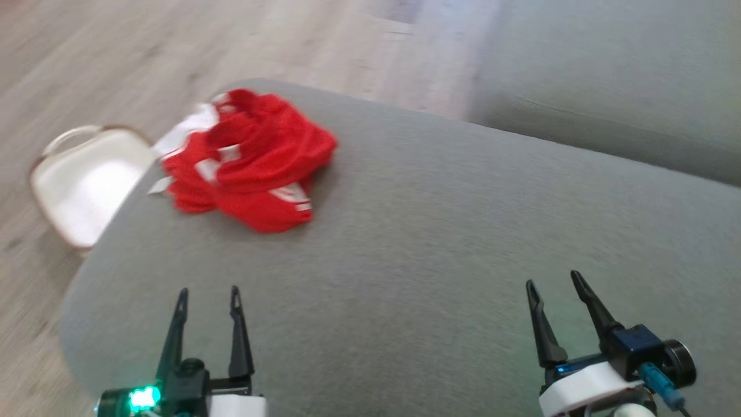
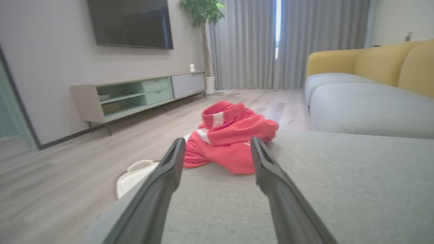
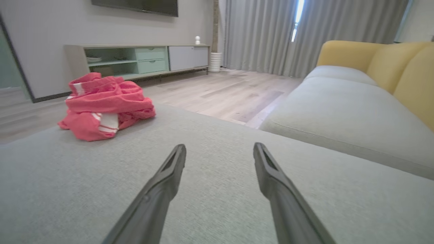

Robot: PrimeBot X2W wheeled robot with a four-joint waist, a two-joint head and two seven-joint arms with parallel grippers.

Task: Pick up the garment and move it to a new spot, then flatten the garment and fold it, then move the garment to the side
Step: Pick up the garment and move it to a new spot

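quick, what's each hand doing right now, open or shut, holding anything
Left hand: open, holding nothing.
Right hand: open, holding nothing.

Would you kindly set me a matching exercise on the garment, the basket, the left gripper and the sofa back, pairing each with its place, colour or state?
Things:
1. garment
2. basket
3. left gripper
4. sofa back

Descriptions:
A. yellow
B. open, holding nothing
C. crumpled on the ottoman
D. standing on the floor

Pairs: 1-C, 2-D, 3-B, 4-A.
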